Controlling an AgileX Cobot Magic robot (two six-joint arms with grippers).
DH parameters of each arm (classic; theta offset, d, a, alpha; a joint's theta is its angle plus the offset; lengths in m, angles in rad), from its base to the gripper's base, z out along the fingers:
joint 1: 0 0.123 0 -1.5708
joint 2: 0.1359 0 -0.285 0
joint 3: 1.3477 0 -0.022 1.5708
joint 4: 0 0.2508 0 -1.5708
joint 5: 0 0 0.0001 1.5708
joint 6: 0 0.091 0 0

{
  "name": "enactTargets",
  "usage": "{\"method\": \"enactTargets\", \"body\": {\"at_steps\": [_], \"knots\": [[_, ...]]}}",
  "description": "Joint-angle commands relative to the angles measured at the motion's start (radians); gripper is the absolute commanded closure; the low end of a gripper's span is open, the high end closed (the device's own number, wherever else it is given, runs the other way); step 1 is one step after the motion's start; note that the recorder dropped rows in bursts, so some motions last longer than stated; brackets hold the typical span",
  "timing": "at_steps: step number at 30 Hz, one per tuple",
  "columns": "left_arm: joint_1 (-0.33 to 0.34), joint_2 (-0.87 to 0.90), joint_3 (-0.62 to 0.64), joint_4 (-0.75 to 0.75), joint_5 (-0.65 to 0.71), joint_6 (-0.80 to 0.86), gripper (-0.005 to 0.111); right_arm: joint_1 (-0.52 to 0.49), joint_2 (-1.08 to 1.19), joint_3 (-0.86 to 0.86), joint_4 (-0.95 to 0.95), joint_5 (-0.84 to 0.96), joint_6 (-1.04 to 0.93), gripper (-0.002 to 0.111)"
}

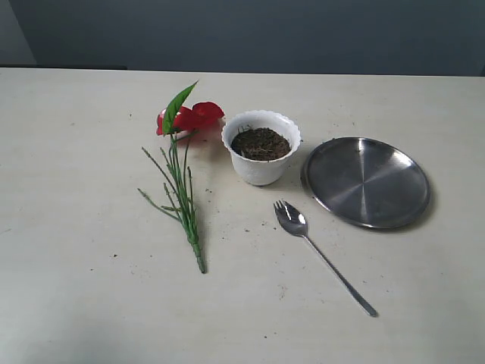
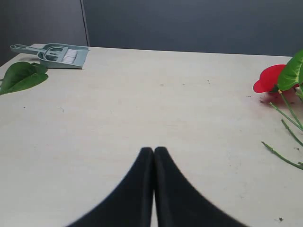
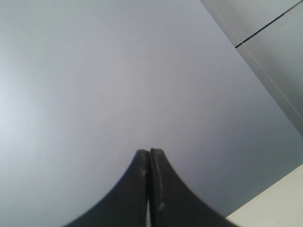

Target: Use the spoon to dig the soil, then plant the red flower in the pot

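One table [image 1: 76,303] bears one plate [image 1: 367,182] at right, one flower [image 1: 193,117] lying flat at left, one spoon [image 1: 292,218] in front of one pot [image 1: 260,171], and one clump of soil [image 1: 261,143] inside it. Two grippers, the left gripper [image 2: 154,150] and the right gripper [image 3: 149,152], are pinched closed and empty.

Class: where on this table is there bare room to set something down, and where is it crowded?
Bare: the table left of the flower, the near strip in front of flower and spoon, and the strip behind pot and plate. The plate holds nothing. Crowded: the middle, where flower, pot, plate and spoon sit close.
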Motion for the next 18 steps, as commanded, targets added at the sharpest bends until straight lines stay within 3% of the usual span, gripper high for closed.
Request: {"method": "enactTargets", "body": {"at_steps": [1,4,7,14,18], "knots": [[0.001,-0.005,0.005,-0.001,-0.006,0.001,0.107,-0.004,-0.004,0.002,0.006,-0.047,-0.011,0.109],[0.001,-0.005,0.005,-0.001,-0.006,0.001,0.107,-0.004,-0.004,-0.003,-0.015,-0.135,-0.034,0.109],[0.001,-0.005,0.005,-0.001,-0.006,0.001,0.107,-0.004,-0.004,-0.085,-0.111,-0.088,-0.104,0.109],[0.001,-0.005,0.005,-0.001,-0.006,0.001,0.107,-0.004,0.253,-0.451,-0.420,0.215,-0.106,0.109],[0.001,-0.005,0.005,-0.001,-0.006,0.001,0.107,-0.002,0.405,-0.655,-0.497,0.417,-0.110,0.109]]}}
